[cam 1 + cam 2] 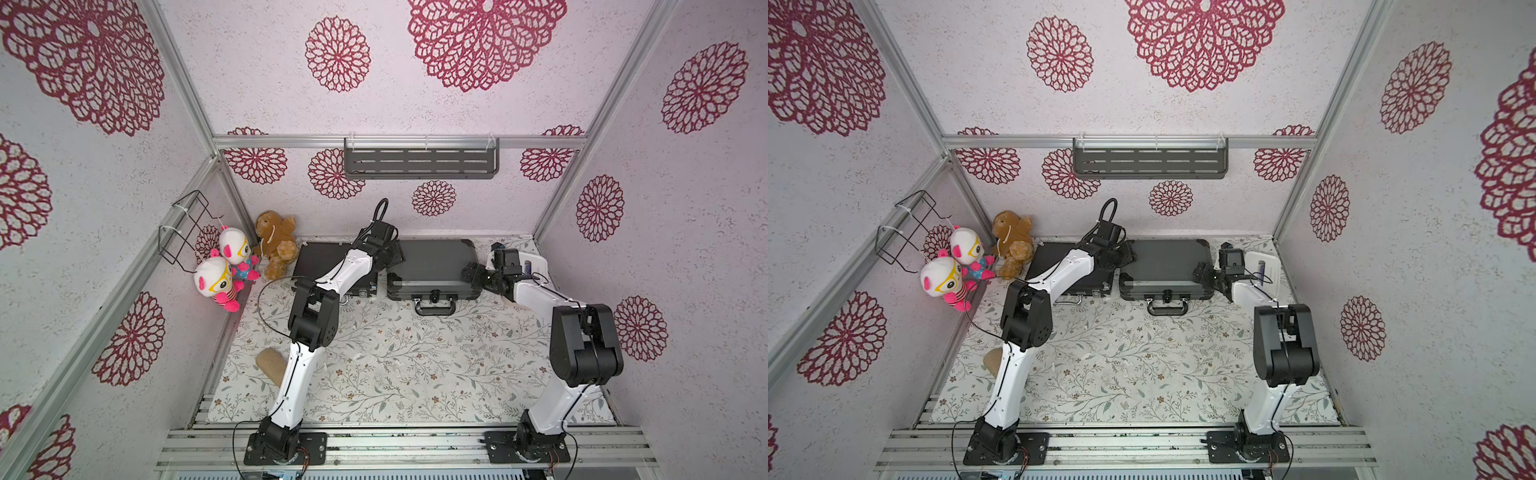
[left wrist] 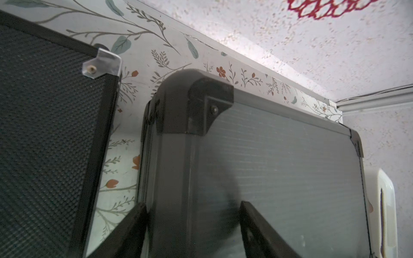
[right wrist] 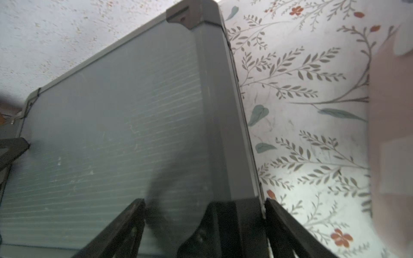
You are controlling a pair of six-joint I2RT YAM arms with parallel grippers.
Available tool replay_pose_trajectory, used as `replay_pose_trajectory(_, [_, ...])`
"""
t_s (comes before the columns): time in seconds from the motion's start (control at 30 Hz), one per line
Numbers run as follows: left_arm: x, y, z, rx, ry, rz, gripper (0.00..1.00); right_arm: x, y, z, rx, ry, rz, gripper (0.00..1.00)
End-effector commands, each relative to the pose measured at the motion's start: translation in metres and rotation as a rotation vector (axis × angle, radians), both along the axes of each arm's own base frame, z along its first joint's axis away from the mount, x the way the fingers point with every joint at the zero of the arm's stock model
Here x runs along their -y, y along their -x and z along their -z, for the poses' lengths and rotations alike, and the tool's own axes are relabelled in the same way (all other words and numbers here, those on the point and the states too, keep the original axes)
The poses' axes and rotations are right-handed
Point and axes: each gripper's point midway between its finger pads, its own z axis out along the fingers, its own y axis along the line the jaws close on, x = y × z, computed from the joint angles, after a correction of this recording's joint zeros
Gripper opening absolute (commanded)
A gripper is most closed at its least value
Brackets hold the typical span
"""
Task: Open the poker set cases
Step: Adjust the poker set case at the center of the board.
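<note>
Since both lids look shut, step: raise the grey case [image 1: 432, 266] lid from both ends together (my read)
left claw [image 2: 192, 210]: jaws apart, straddling its left edge beside the black case [image 1: 309, 257], nothing clamped
right claw [image 3: 204, 205]: jaws apart, straddling the right edge, nothing clamped
how: catch the lid seam, lift evenly; front latch [image 1: 434, 296] state unreadable, check first
cases: side by side at tabletop [image 1: 395, 365] rear; grey one ribbed, black corners, handle [image 1: 434, 308] facing front
</note>
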Motion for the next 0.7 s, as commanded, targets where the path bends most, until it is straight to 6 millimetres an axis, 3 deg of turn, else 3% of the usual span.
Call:
replay_pose_trajectory(0.0, [-0.004,0.026,-0.012,-0.013,-0.082,0.076,0.70,0.011,0.031,-0.007,-0.057,0.069,0.078,0.86])
replay_pose_trajectory(0.1, [-0.015,0.033,-0.024,0.012,-0.150,0.077,0.70,0.019,0.038,-0.025,0.013,0.070,0.120,0.91])
replay_pose_trajectory(0.17, [-0.021,0.040,-0.026,0.014,-0.191,0.079,0.71,0.020,0.043,-0.031,0.038,0.060,0.124,0.98])
replay_pose_trajectory(0.23, [-0.024,0.047,-0.025,0.017,-0.224,0.081,0.71,0.018,0.046,-0.031,0.040,0.037,0.121,0.99])
replay_pose_trajectory(0.5, [-0.026,0.077,0.011,-0.038,-0.339,0.110,0.72,-0.003,0.055,-0.035,0.054,-0.118,0.084,0.99])
replay_pose_trajectory(0.67, [-0.040,0.099,0.032,-0.080,-0.376,0.094,0.72,-0.010,0.069,-0.031,0.015,0.036,0.105,0.99])
